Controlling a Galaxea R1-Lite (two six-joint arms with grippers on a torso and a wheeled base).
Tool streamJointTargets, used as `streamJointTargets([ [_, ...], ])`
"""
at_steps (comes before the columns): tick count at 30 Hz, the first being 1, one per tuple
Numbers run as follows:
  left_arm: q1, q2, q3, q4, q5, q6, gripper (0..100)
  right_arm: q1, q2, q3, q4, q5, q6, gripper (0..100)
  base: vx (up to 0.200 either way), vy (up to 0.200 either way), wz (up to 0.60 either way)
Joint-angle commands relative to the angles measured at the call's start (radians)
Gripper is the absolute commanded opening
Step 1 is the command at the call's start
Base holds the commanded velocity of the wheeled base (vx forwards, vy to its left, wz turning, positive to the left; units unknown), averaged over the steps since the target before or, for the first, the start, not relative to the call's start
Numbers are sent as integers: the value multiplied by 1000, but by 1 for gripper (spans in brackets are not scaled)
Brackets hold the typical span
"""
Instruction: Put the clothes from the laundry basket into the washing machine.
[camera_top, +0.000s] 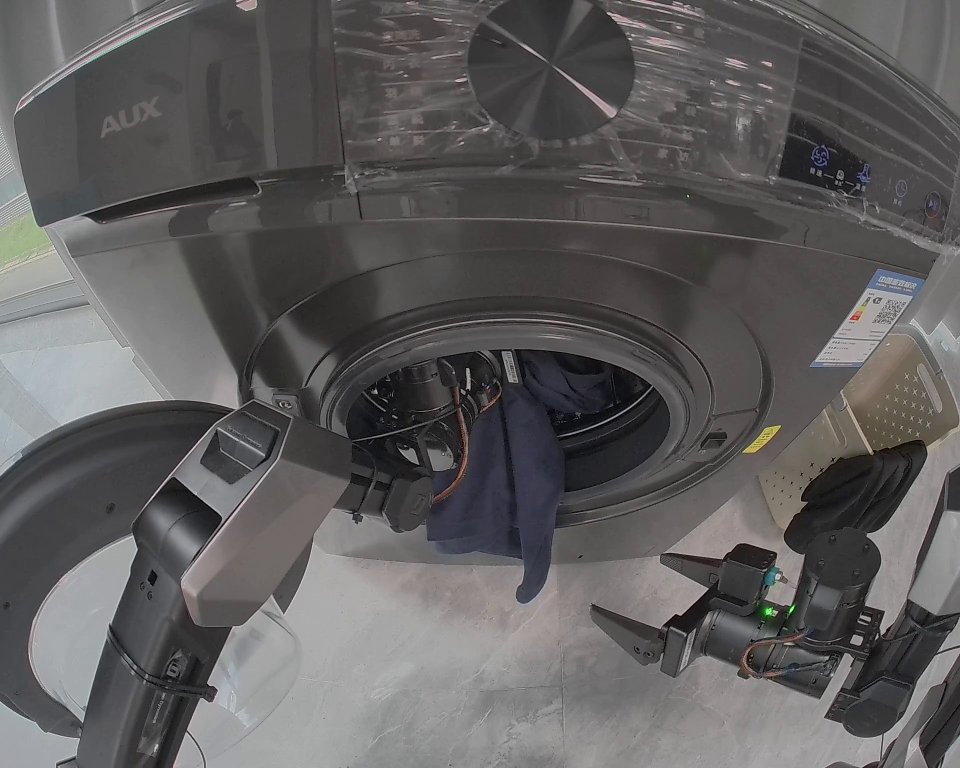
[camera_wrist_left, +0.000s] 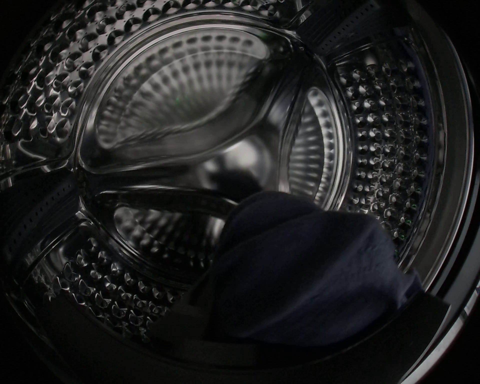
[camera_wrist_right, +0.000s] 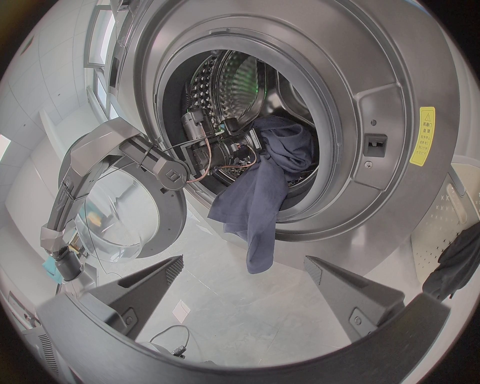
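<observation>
My right jaws stand open and empty. Whether the left jaws, inside the drum (camera_wrist_right: 240, 80), are open I can't tell. The navy garment (camera_top: 505, 470) hangs half out, just ahead of the right jaws. It looks soft, light and floppy, so I'd pinch its dangling tail.

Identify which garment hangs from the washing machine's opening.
The navy garment, draped over the drum's rim; the black garment lies over the basket edge instead.
</observation>
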Motion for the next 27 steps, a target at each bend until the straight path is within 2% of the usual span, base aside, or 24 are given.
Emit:
streamJointTargets([
  [1, 4, 9, 1, -1, 1, -1, 100, 0, 4, 0, 0, 0, 0, 100, 0, 0, 0],
  [5, -17, -60, 91, 22, -1, -56, 100, 0, 4, 0, 0, 0, 0, 100, 0, 0, 0],
  [9, -48, -135, 216, 72, -15, -76, 100, 0, 5, 0, 0, 1, 0, 100, 0, 0, 0],
  [12, -62, -166, 286, 99, -27, -74, 100, 2, 5, 0, 0, 1, 0, 100, 0, 0, 0],
  [16, -94, -220, 434, 155, -70, -74, 100, 2, 2, 0, 0, 0, 0, 100, 0, 0, 0],
  [22, -102, -220, 493, 198, -73, -62, 100, 2, 2, 0, 0, 0, 0, 100, 0, 0, 0],
  [27, -91, -213, 556, 203, -104, -10, 100, 2, 2, 0, 0, 0, 0, 100, 0, 0, 0],
])
